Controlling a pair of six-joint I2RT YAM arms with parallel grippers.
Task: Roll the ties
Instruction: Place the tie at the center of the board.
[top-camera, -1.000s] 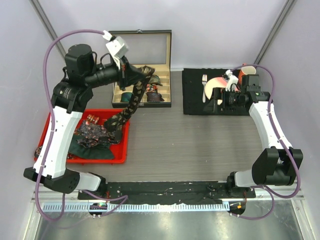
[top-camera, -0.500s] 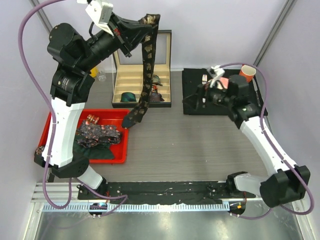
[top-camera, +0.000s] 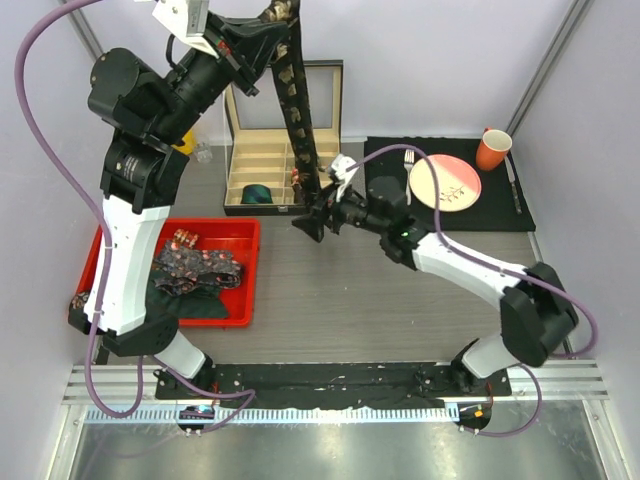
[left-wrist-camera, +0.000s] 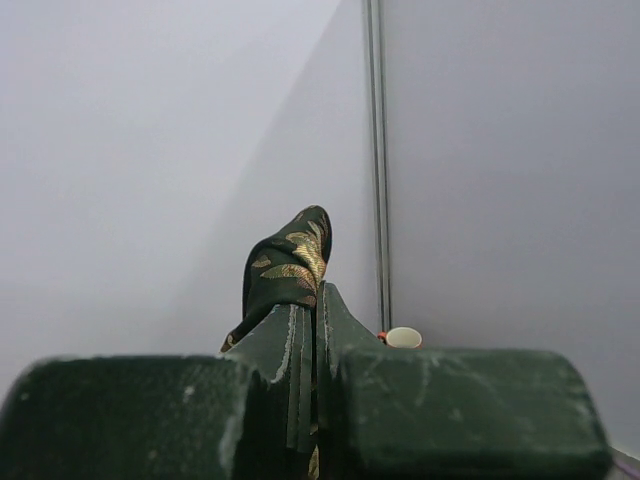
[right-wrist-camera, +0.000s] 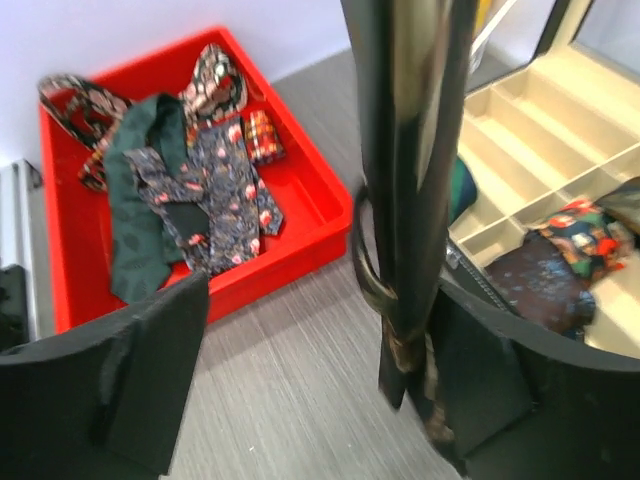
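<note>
The left gripper (top-camera: 258, 30), raised high, pinches one end of the tie (top-camera: 297, 110), which hangs down before the open case (top-camera: 262, 160) — the right gripper (top-camera: 317, 213) stands wide around its lower part. Closing off-centre, it may miss the loose fabric.

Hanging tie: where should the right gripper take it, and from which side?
Likely the tie's lower end, just above the tip, coming in level from the right. It hangs straight and narrow from the shut left gripper, and the open right gripper can straddle it there.
</note>
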